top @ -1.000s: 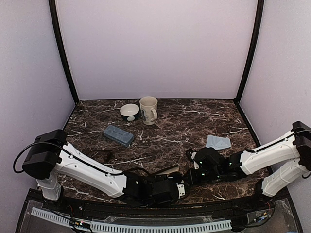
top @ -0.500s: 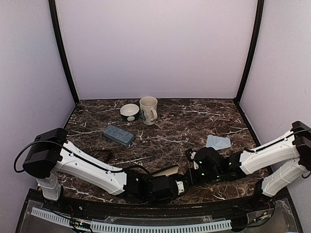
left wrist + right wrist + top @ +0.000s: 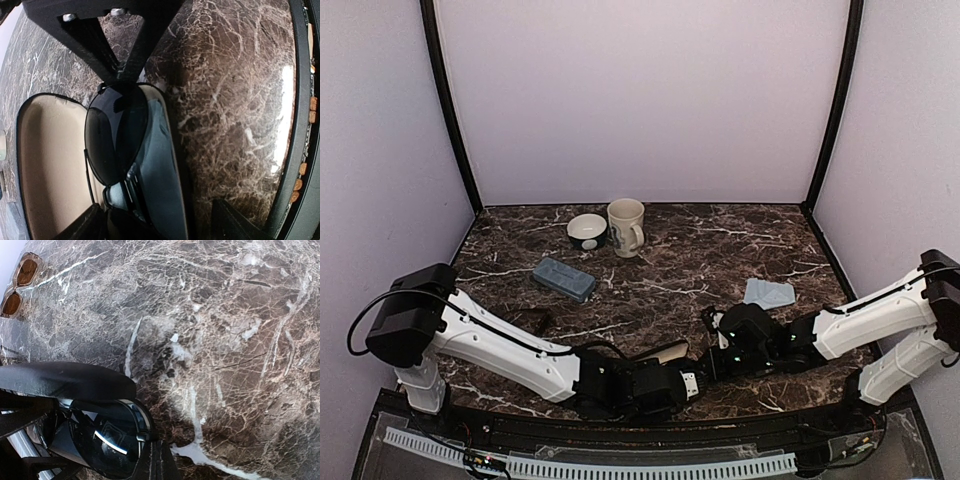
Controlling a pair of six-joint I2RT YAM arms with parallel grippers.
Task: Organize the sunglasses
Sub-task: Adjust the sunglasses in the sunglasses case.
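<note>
Seen from above, an open black oblong case [image 3: 665, 352] with beige lining lies near the front edge of the brown marble table [image 3: 720, 250], and both arms meet over it.

In the left wrist view, the black thin-framed sunglasses [image 3: 117, 135] rest across the case. The left gripper [image 3: 155, 225] stands spread wide either side of them.

In the right wrist view, the right gripper [image 3: 156, 460] is pinched tight on their frame. The brownish sunglasses [image 3: 19, 284] lie well apart on the marble.
</note>
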